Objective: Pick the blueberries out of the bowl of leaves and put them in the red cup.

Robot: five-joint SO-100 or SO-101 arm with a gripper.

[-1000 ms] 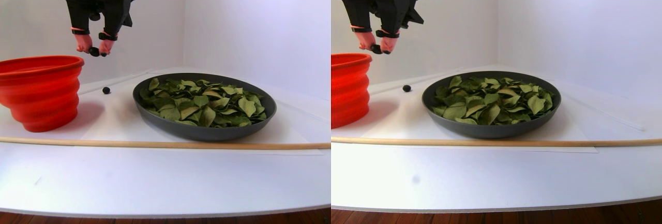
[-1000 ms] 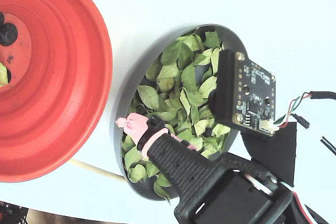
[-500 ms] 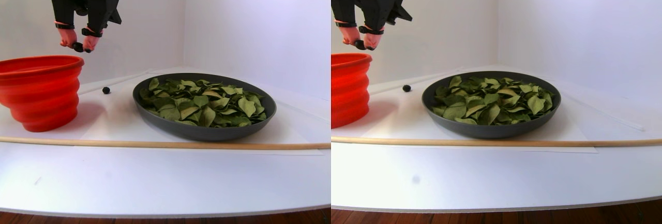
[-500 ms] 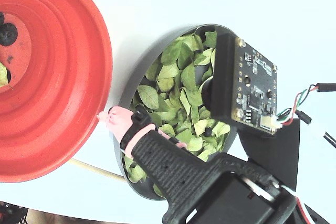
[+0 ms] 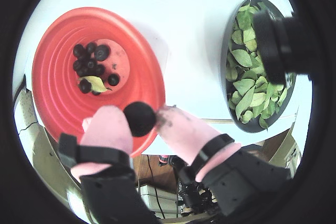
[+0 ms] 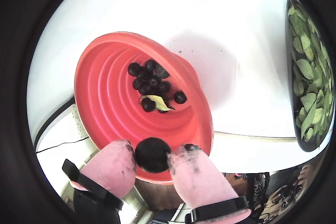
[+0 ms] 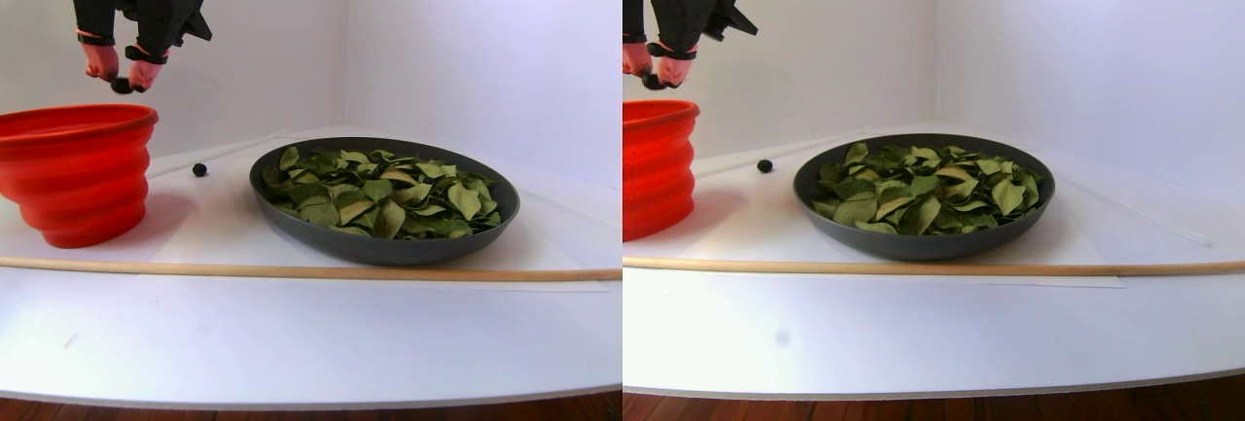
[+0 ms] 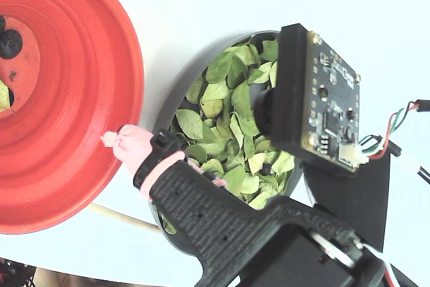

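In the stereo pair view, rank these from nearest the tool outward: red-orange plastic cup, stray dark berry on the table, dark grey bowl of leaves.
From the tool:
1. Red-orange plastic cup, just below, at left.
2. Stray dark berry, on the table right of the cup.
3. Dark grey bowl of leaves, farthest right.

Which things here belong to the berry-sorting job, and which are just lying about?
Job: held blueberry in the gripper; red cup with blueberries and one stray leaf; bowl of leaves; loose berry on the table.

Lying about: wooden stick.
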